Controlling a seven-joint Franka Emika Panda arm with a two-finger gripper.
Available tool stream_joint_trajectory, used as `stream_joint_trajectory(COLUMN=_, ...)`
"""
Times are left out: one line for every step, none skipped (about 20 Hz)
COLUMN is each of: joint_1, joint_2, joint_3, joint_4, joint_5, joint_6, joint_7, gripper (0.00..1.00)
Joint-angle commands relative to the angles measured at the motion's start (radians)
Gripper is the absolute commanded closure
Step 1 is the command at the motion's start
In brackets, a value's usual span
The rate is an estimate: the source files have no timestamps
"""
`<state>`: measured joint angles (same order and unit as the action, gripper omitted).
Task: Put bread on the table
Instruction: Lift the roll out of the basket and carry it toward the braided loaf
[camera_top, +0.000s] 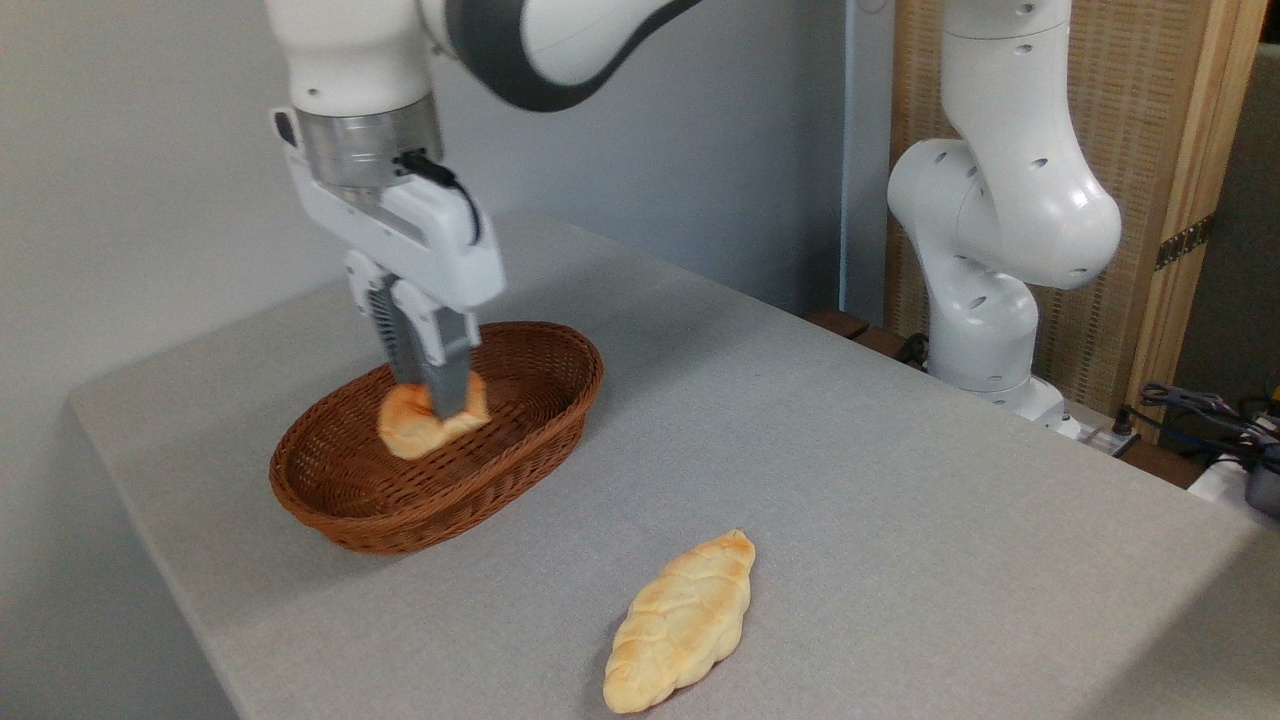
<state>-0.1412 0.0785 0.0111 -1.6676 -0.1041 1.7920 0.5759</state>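
The bread (412, 428), a small orange-golden bun, shows against the brown wicker basket (520, 440) on the left half of the table (850, 480). My gripper (435, 400) comes straight down from above and its grey fingers (448, 385) are closed on the bun's upper right part. The bun looks tilted, though whether it is lifted off the basket floor or has contact underneath is hard to judge. The fingers cover part of the bun's top.
A longer, paler braided loaf (682, 622) lies on the grey cloth near the front edge, right of the basket. The arm's white base (990, 300) stands at the back right, with cables (1200, 410) beside it. The table's left edge runs close to the left of the basket.
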Motion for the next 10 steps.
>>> stream_joint_trajectory(joint_1=-0.008, joint_2=-0.009, joint_3=0.114, joint_4=-0.032, joint_5=-0.011, joint_6=-0.043, joint_7=0.104, gripper=0.62)
stream_joint_trajectory(joint_1=-0.008, joint_2=-0.005, joint_3=0.147, joint_4=-0.046, joint_5=-0.011, joint_6=-0.043, joint_7=0.122, gripper=0.50)
stream_joint_trajectory(joint_1=-0.008, joint_2=-0.002, joint_3=0.161, joint_4=-0.050, joint_5=-0.009, joint_6=-0.042, joint_7=0.128, gripper=0.35)
stream_joint_trajectory(joint_1=-0.008, joint_2=0.003, joint_3=0.180, joint_4=-0.063, joint_5=0.003, joint_6=-0.040, joint_7=0.137, gripper=0.16)
stream_joint_trajectory(joint_1=-0.008, joint_2=0.007, joint_3=0.187, joint_4=-0.069, joint_5=0.016, joint_6=-0.040, joint_7=0.140, gripper=0.16)
stream_joint_trajectory(joint_1=-0.008, joint_2=0.017, joint_3=0.194, joint_4=-0.080, joint_5=0.045, joint_6=-0.040, joint_7=0.147, gripper=0.11)
stream_joint_trajectory(joint_1=-0.008, joint_2=0.018, joint_3=0.194, joint_4=-0.084, joint_5=0.055, joint_6=-0.040, joint_7=0.147, gripper=0.01)
stream_joint_trajectory(joint_1=-0.008, joint_2=0.026, joint_3=0.194, joint_4=-0.087, joint_5=0.058, joint_6=-0.037, joint_7=0.147, gripper=0.00)
stream_joint_trajectory(joint_1=-0.008, joint_2=0.032, joint_3=0.194, joint_4=-0.087, joint_5=0.058, joint_6=-0.034, joint_7=0.147, gripper=0.00)
stream_joint_trajectory(joint_1=-0.008, joint_2=0.038, joint_3=0.193, joint_4=-0.087, joint_5=0.058, joint_6=-0.034, joint_7=0.147, gripper=0.00)
